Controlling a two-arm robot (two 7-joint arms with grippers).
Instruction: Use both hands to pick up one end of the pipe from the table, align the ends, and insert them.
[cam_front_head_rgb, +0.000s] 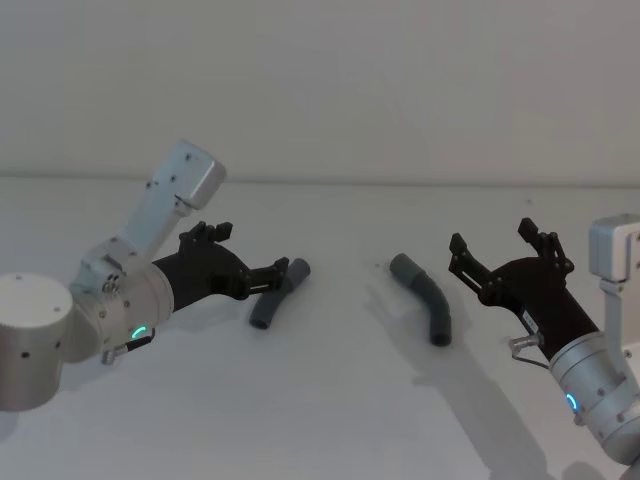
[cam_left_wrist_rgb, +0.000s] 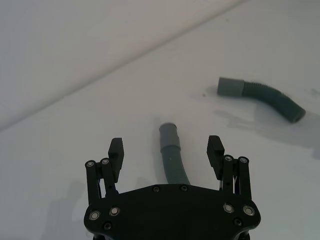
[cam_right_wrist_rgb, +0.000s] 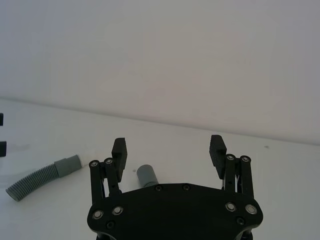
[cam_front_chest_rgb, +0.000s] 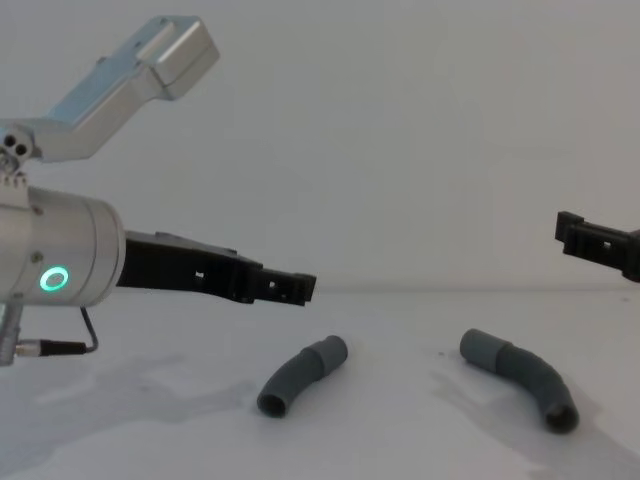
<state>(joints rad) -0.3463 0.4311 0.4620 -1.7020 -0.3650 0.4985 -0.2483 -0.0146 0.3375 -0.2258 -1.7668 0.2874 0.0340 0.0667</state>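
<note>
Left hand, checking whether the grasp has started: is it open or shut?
Open. The left hand has its fingers wide apart, hovering above the pipe piece that lies on the table.

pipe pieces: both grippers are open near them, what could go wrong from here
1. The left gripper is open above the left pipe piece, which runs lengthwise between its fingers. Closing there could roll the curved piece on the table and leave its mouth pointing off line.
2. The right gripper is open close to the collar end of the right pipe piece. Gripping that end might cover the mouth needed for mating.
</note>
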